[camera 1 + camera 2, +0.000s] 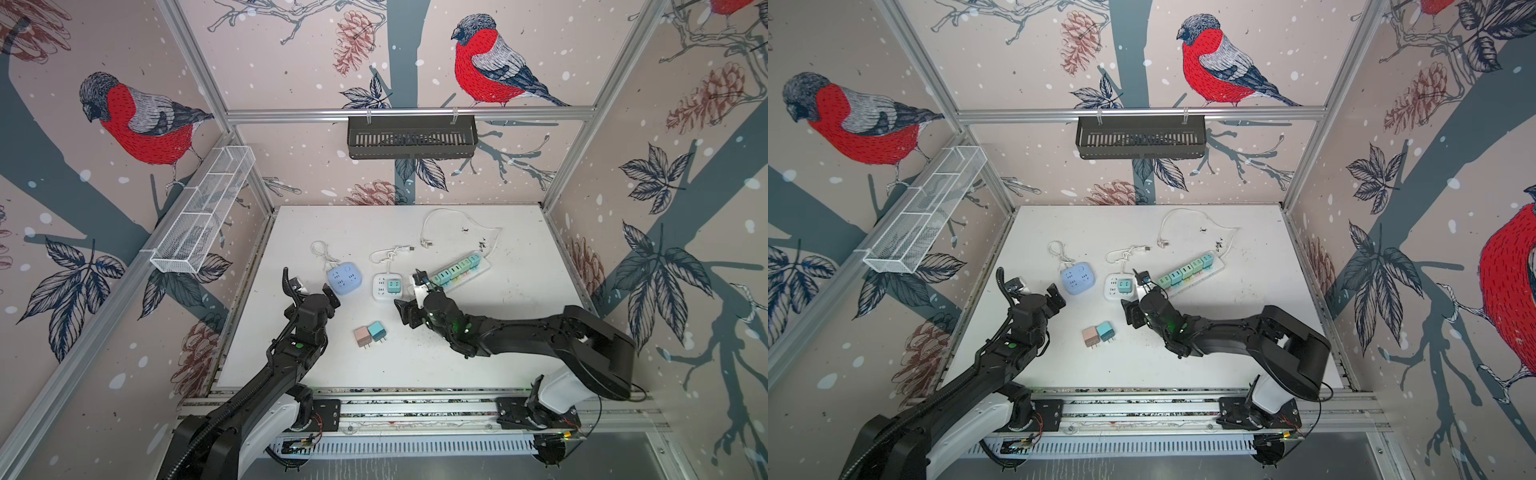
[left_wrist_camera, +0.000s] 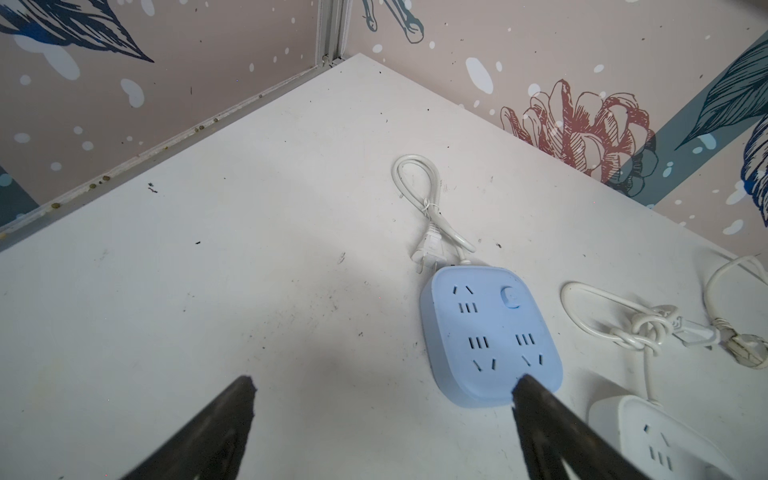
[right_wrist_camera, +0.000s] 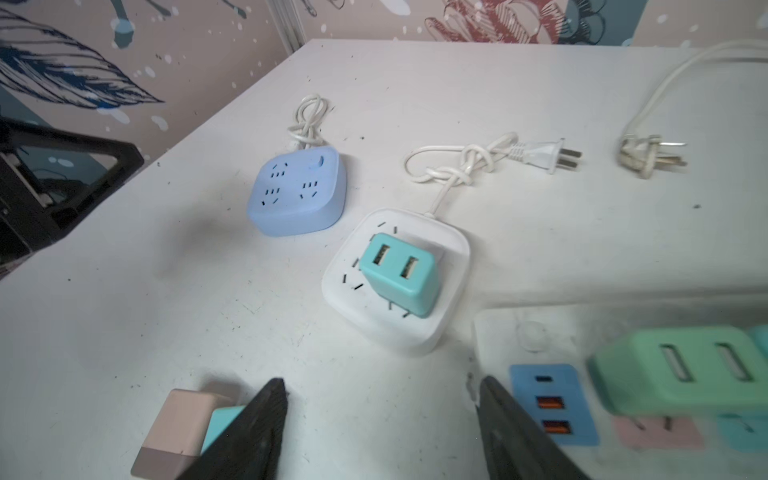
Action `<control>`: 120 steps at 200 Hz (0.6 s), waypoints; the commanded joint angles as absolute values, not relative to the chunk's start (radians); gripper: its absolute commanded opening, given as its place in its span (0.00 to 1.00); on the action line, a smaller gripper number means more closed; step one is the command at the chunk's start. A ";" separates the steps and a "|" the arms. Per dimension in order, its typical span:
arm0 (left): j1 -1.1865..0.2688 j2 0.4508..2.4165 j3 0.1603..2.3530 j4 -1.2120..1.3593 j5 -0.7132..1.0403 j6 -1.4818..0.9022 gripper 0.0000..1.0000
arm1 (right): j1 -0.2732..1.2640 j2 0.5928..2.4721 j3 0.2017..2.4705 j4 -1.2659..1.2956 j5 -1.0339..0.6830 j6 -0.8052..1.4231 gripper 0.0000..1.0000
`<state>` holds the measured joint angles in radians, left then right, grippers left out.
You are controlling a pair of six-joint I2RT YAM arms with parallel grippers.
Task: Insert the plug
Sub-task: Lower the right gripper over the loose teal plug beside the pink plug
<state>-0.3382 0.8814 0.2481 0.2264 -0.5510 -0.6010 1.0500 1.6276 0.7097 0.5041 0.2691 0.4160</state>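
Near the middle of the tabletop (image 1: 415, 365), a white socket box (image 3: 399, 332) carries a teal plug (image 3: 399, 274), seated upright in its face with two USB ports pointing up; both top views show it there. Just left of it lies a blue socket box (image 2: 490, 336) with its outlets uncovered and its white cord (image 2: 419, 195) looped behind it. Toward the front edge, a pink plug (image 1: 361, 335) and a second teal plug (image 1: 377, 331) lie on their sides, touching each other, prongs pointing toward the front. Right of the white box a long power strip (image 1: 465, 277) runs diagonally, with a row of green and teal adapters (image 1: 455, 268) standing along it

The right claw (image 3: 382, 382) is released, its fingers apart over bare tabletop and grasping nothing. It hangs between the two loose plugs and the near end of the long strip, short of the white box. The left claw (image 2: 384, 382) is likewise released and empty, with its fingers spread wide; in its wrist view one fingertip sits at the near edge of the blue socket box
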 commanded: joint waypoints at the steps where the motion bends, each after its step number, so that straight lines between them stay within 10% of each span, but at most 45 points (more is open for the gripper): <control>1: -0.338 0.875 0.242 0.274 -0.563 -0.604 0.96 | 1.094 1.686 0.765 0.401 0.323 0.398 0.74; 120: -0.338 0.811 0.204 0.297 -0.549 -0.594 0.96 | 1.220 1.831 0.801 0.464 0.260 0.395 0.71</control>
<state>-0.3382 0.8139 0.2062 0.2508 -0.5499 -0.6006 1.2064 1.8137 0.7868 0.4511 0.2657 0.4118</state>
